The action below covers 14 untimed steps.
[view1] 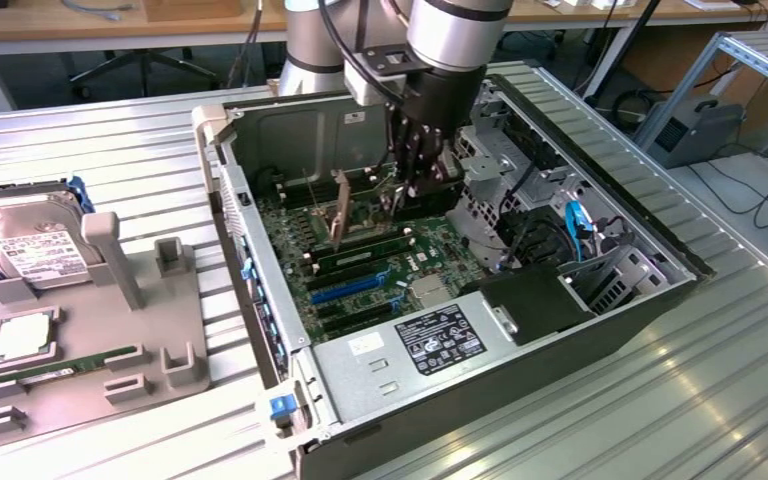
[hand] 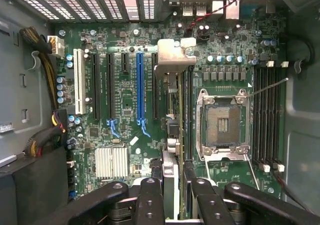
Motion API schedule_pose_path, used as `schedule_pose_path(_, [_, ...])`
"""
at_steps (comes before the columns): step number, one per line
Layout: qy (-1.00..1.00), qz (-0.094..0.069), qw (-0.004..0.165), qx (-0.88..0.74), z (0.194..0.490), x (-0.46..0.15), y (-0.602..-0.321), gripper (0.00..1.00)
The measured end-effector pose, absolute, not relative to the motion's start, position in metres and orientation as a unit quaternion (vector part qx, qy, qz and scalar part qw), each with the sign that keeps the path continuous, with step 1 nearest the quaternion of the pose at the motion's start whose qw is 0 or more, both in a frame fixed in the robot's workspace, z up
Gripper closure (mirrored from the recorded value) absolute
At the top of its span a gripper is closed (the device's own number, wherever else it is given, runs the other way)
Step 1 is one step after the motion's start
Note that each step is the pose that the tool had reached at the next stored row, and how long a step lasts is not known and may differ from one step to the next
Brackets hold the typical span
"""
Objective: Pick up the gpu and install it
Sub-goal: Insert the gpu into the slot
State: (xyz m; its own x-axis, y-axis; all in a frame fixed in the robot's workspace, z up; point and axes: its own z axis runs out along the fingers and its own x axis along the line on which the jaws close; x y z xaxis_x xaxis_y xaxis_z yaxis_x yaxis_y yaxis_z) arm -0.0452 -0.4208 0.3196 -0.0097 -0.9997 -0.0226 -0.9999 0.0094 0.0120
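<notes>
Now, gripper point(view1: 414, 185) point(hand: 174, 185): we are seeing it reaching down into the open computer case point(view1: 307, 122) at upper centre of the exterior view, its fingers point(hand: 150, 200) clamping the gpu point(view1: 341, 212).
gpu point(hand: 172, 105): we are seeing it standing on edge over the motherboard point(hand: 120, 100), its metal bracket point(hand: 172, 57) at the end far from the fingers.
Seating: we are not managing to tell whether it is touching a slot.
Tray point(view1: 157, 330): lying at the exterior view's lower left, carrying a hard drive point(view1: 31, 250).
</notes>
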Motion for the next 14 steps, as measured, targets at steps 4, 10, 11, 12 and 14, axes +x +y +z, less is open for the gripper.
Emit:
schedule_pose_path(4, [0.710,0.012,0.004,-0.704,0.306,-0.045,-0.422,0.73])
schedule_pose_path(10, [0.710,0.011,0.003,-0.704,0.302,-0.061,-0.425,0.73])
schedule_pose_path(11, [0.710,0.011,0.003,-0.704,0.301,-0.061,-0.425,0.73])
schedule_pose_path(12, [0.710,0.011,0.003,-0.704,0.301,-0.061,-0.425,0.73])
schedule_pose_path(14, [0.710,0.011,0.003,-0.704,0.301,-0.061,-0.425,0.73])
